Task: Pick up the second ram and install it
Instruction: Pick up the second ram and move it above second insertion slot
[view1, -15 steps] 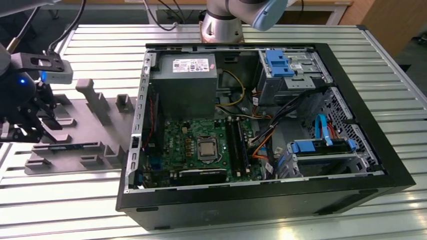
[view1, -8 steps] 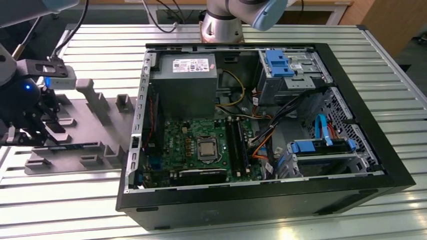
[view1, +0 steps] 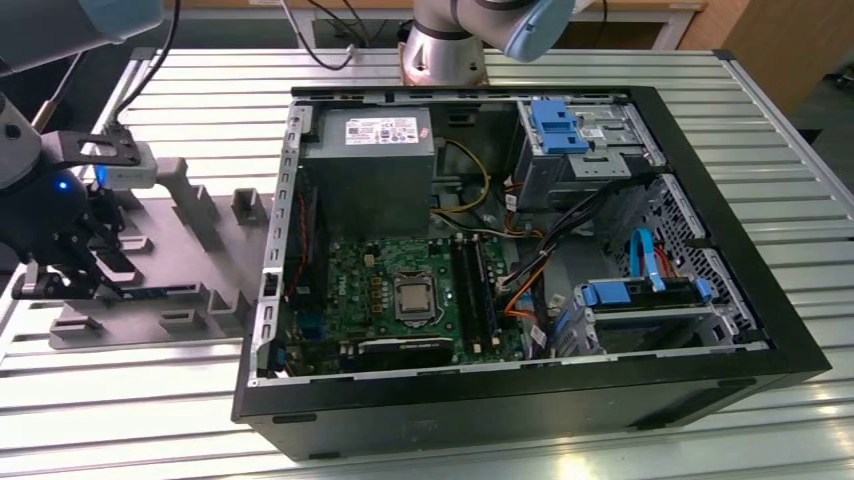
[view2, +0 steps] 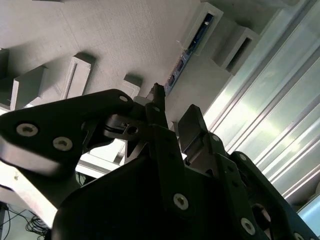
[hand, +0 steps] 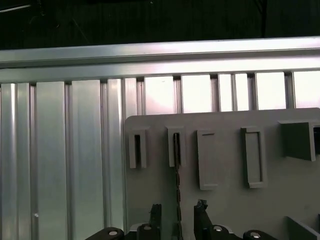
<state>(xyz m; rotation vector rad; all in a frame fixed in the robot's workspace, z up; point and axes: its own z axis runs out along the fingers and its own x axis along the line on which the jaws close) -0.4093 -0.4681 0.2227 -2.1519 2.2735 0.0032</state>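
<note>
The second ram (hand: 176, 165) stands on edge in a slot of the grey fixture plate (hand: 225, 210), a thin dark stick seen end-on. My gripper (hand: 178, 209) is open, with one fingertip on each side of the stick and a gap to both. In the second wrist view the ram (view2: 187, 55) runs away from the two black fingers (view2: 159, 102), its far end in a grey holder. In the exterior view the gripper (view1: 74, 275) hovers low over the plate's near left part, with the ram (view1: 158, 293) just beside it.
The open computer case (view1: 747, 330) lies on the slatted metal table (view1: 160, 400) at the exterior view's right, with the motherboard's memory slots (view1: 470, 290) beside the processor and the grey power supply (view1: 367, 150) behind. Raised grey blocks (view1: 247, 205) stand on the fixture plate.
</note>
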